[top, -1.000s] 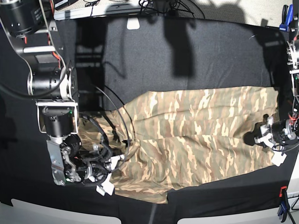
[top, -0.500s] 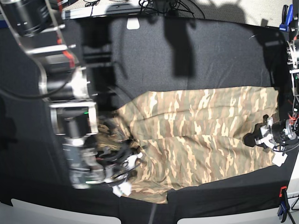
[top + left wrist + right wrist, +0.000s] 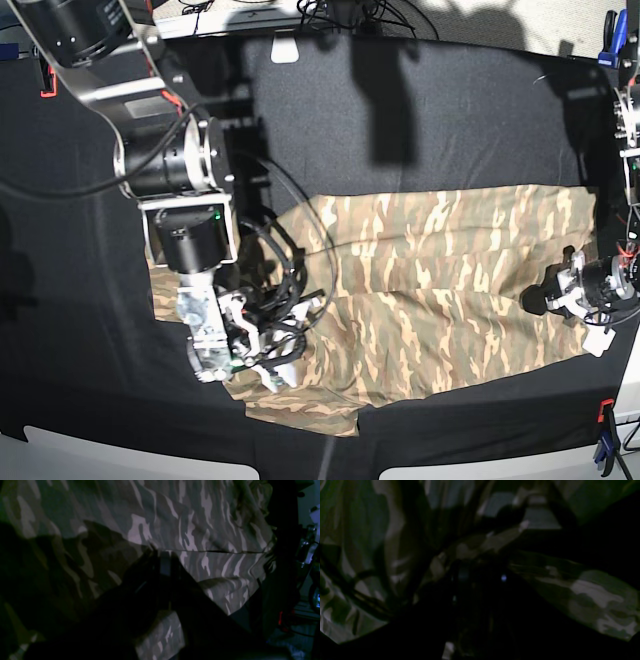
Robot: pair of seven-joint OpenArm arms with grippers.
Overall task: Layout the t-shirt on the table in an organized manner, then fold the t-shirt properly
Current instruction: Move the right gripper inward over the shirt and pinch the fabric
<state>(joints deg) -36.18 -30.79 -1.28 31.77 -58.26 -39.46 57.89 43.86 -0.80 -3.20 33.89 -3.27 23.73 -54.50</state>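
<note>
Left gripper: closed on camouflage t-shirt. Right gripper: over shirt's bunched end; opening, hold unclear. Pinch single edge, draw outward low, smoothing.

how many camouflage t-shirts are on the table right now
1. The camouflage t-shirt lies across the near part of the black-covered table, beneath both arms. Another layer hidden under its folds can't be ruled out.
</note>
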